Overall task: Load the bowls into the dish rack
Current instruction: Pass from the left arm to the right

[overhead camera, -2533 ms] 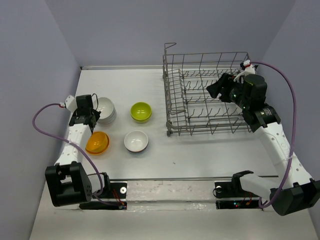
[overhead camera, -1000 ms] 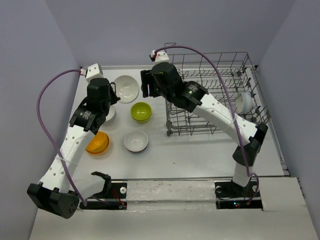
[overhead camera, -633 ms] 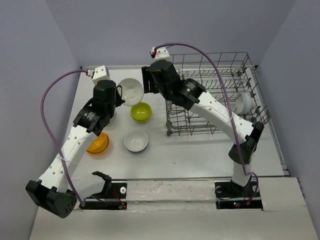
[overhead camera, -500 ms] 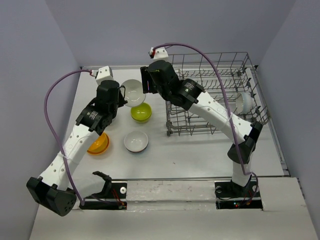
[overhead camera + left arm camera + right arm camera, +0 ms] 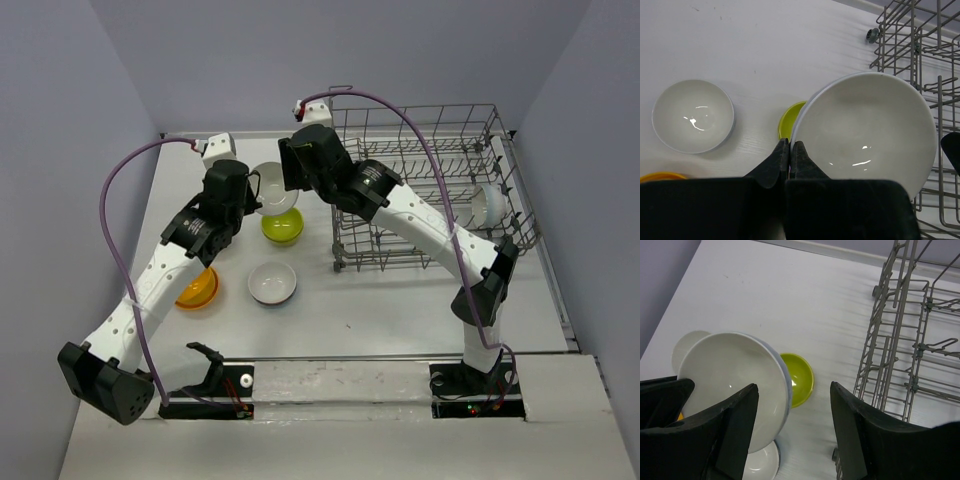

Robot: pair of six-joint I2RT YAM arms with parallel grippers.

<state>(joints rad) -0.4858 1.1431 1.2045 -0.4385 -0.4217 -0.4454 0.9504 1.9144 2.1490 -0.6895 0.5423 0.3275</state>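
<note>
Because the left pincer [image 5: 790,150] is pressed together on the thin rim of a white bowl [image 5: 865,135], this bowl hangs in the air. It is tilted and does not rest on the counter [image 5: 380,310]. At the far left the orange bowl [image 5: 195,287] lies on the counter, partly behind the left arm. Under the lifted bowl sits the lime bowl [image 5: 283,226], and nearer the arm bases a second white bowl [image 5: 272,283] stands upright, apart from it. The grip at one side of the rim leaves the opposite edge free, I judge so that the other arm can take it over. The right pincer [image 5: 792,390] stands apart, with that free edge between its jaws. I cannot tell if they touch it. Further right is the dish rack [image 5: 420,190], and a third white bowl [image 5: 490,205] leans among the tines at its right end. The lifted bowl looks smooth and glossy, with small highlights inside and a faint bluish outer edge.
</note>
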